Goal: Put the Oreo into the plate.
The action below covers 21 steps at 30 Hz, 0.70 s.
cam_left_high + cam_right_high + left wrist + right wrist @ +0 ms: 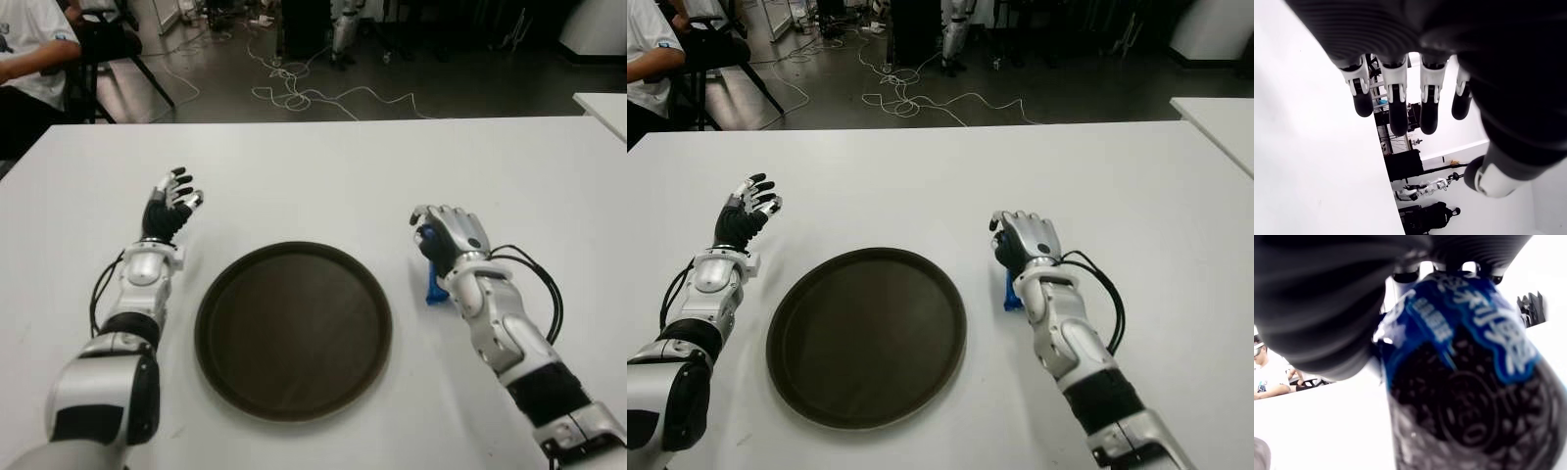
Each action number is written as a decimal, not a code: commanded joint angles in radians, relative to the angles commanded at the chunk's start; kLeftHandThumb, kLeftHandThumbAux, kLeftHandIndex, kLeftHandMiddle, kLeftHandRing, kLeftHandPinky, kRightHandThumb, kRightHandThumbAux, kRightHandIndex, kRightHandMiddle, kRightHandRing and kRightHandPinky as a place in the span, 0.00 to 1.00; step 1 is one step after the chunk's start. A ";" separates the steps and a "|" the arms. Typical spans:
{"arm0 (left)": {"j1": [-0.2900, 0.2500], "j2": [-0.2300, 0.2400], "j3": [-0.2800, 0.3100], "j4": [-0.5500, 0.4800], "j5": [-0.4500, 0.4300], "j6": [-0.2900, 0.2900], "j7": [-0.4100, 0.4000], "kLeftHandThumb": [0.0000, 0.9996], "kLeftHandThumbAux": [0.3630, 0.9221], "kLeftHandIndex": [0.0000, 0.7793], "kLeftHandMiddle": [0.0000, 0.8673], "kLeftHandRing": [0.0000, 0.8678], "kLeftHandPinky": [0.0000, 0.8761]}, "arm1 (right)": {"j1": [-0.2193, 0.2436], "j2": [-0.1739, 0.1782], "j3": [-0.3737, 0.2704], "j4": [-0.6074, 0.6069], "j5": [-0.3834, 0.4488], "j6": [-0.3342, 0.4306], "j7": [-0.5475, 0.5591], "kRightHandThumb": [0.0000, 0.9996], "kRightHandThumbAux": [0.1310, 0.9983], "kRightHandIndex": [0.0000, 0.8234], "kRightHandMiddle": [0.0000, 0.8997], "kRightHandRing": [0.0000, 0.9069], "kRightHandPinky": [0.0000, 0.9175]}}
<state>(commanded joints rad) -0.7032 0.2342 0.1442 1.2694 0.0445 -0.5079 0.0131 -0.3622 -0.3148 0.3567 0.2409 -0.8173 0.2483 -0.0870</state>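
A blue Oreo packet (433,285) is held in my right hand (446,238), whose fingers curl around it just right of the plate. Up close, the right wrist view fills with the Oreo packet (1464,382), blue wrapper with a cookie picture. The round dark brown plate (294,328) lies on the white table (313,176) at the centre front, with nothing in it. My left hand (171,204) shows to the left of the plate, fingers spread and holding nothing.
A person in a white shirt (27,49) sits on a chair at the far left beyond the table. Cables (294,93) lie on the floor behind. A second white table's corner (602,106) shows at the far right.
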 joint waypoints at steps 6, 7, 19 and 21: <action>0.001 0.000 -0.003 0.002 0.002 -0.001 -0.005 0.00 0.52 0.16 0.19 0.14 0.10 | -0.079 0.009 0.002 0.013 0.000 0.005 0.025 0.70 0.70 0.50 0.68 0.73 0.74; 0.001 0.000 -0.003 0.002 0.002 -0.001 -0.005 0.00 0.52 0.16 0.19 0.14 0.10 | -0.097 0.009 0.001 0.024 0.002 0.003 0.025 0.70 0.70 0.50 0.69 0.74 0.75; 0.001 0.000 -0.013 0.005 0.011 0.000 0.003 0.00 0.56 0.17 0.20 0.15 0.11 | -0.255 0.040 0.010 0.184 0.012 -0.056 -0.041 0.82 0.65 0.51 0.55 0.68 0.66; 0.001 -0.001 -0.015 0.004 0.013 -0.003 0.004 0.00 0.55 0.17 0.19 0.14 0.10 | -0.287 0.053 0.016 0.216 0.013 -0.065 -0.049 0.83 0.65 0.51 0.54 0.68 0.67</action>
<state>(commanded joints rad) -0.7017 0.2328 0.1288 1.2734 0.0571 -0.5106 0.0173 -0.6491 -0.2622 0.3728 0.4571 -0.8042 0.1835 -0.1358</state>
